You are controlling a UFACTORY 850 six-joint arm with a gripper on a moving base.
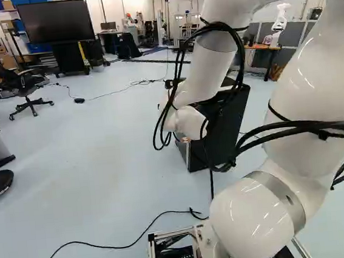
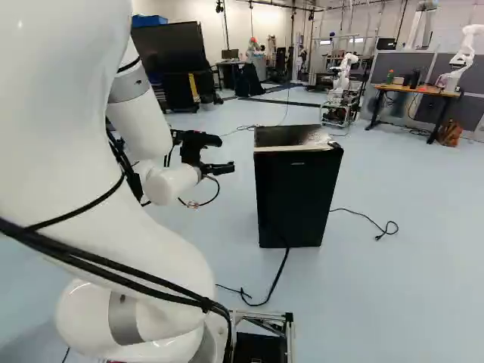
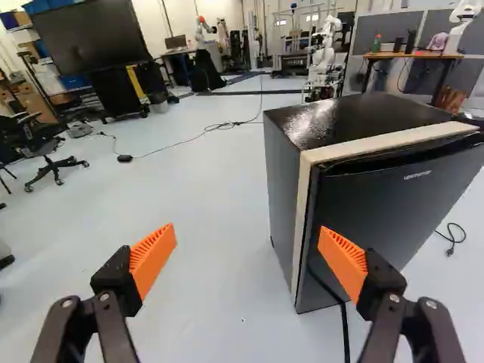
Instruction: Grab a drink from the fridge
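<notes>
"Claw (image 3: 248,246), are you standing wide?"

"Yes, my orange pads (image 3: 153,257) are holding nothing. The black mini fridge (image 3: 286,204) is standing ahead, to my right, likely hiding the drink."

"How is its door (image 3: 423,204) looking?"

"Stiff, I'm guessing. I'm choosing its top lip (image 3: 393,166), minding the hard front edge (image 3: 300,219) and cord (image 3: 346,329); floor (image 3: 219,174) is stretching leftward."

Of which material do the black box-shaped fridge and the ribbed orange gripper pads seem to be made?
The black box-shaped fridge looks like painted metal: its top is glossy with light reflections, its door more matt, though plastic is possible. The orange gripper pads look like rubber or flexible plastic, matt, with fine ribs.
</notes>
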